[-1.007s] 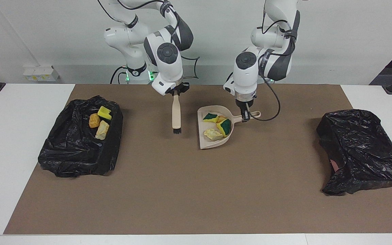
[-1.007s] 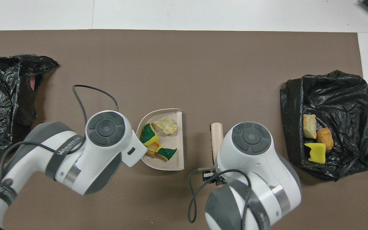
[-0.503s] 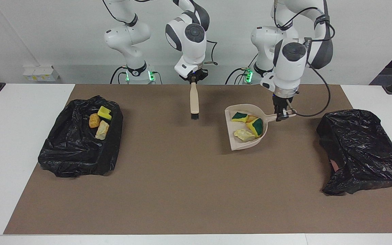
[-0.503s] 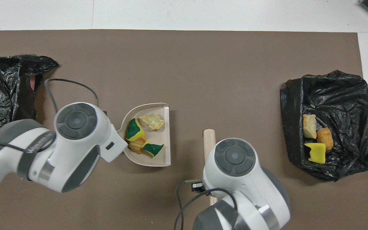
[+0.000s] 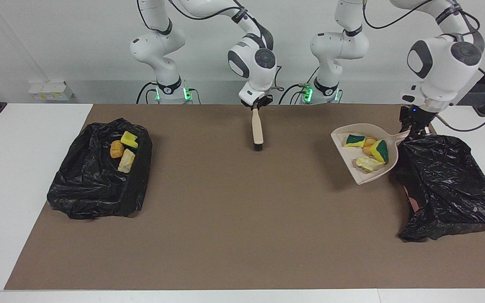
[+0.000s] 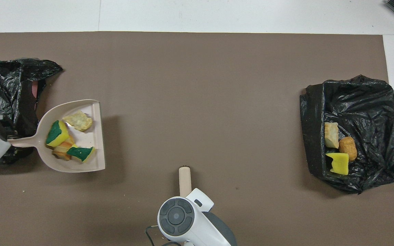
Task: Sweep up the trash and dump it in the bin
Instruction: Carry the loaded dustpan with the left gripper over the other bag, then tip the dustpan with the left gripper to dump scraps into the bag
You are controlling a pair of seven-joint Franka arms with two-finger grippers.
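Lying in dustpan (image 5: 362,174): yellow-green, golden-brown trash (image 5: 369,150).

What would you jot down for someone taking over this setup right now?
Left gripper: shut on the dustpan handle, pan held up beside the black bin at the left arm's end.
Right gripper: shut on the brush, which hangs over the mat, waiting.
Trash: four pieces in the dustpan. Three more pieces lie in the other bin.
Done: sweeping, none loose on the mat.
Left: tip the pan into the bin.
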